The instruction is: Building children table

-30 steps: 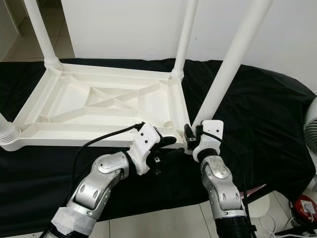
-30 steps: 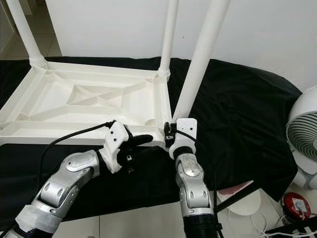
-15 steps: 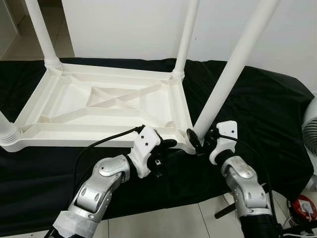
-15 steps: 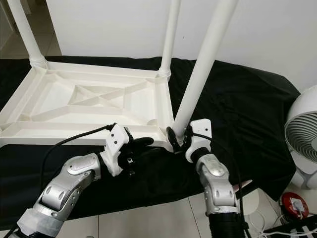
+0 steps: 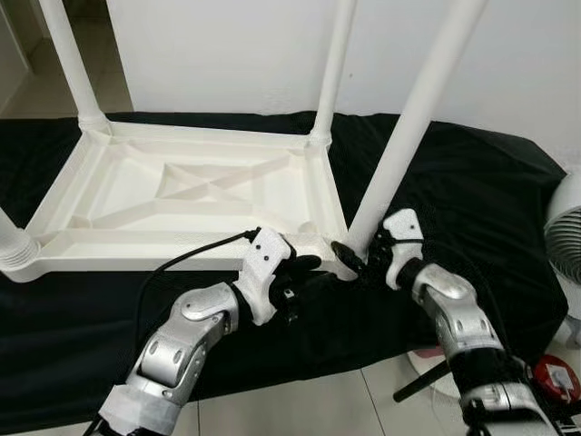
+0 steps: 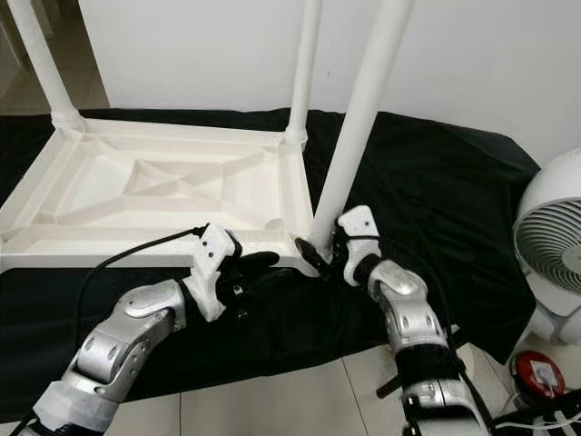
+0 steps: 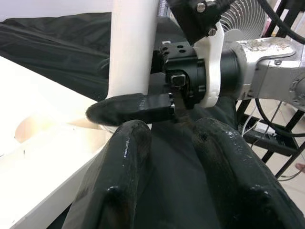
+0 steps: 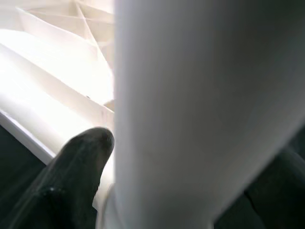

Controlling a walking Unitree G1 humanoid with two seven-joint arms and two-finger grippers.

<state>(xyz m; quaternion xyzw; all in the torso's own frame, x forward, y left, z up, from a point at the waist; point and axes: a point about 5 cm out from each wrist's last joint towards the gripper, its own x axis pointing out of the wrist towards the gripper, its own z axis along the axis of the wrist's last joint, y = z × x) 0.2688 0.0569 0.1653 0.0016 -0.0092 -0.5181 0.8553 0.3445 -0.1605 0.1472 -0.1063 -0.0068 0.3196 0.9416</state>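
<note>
Gripping the base of the white table leg [image 5: 399,150], the right gripper [image 5: 361,259] has one finger on each side of it. The left gripper [image 5: 304,272] rests just beside the upturned table's [image 5: 182,195] corner, its fingers [image 7: 119,162] narrowly parted, holding nothing.

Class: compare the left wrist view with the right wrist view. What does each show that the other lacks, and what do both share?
The left wrist view alone has the fan and the right gripper from outside, one finger against the leg. The right wrist view alone has the tabletop's crossed ribs. Both share the white leg, its corner of the tabletop, the black cloth and a right finger.
</note>
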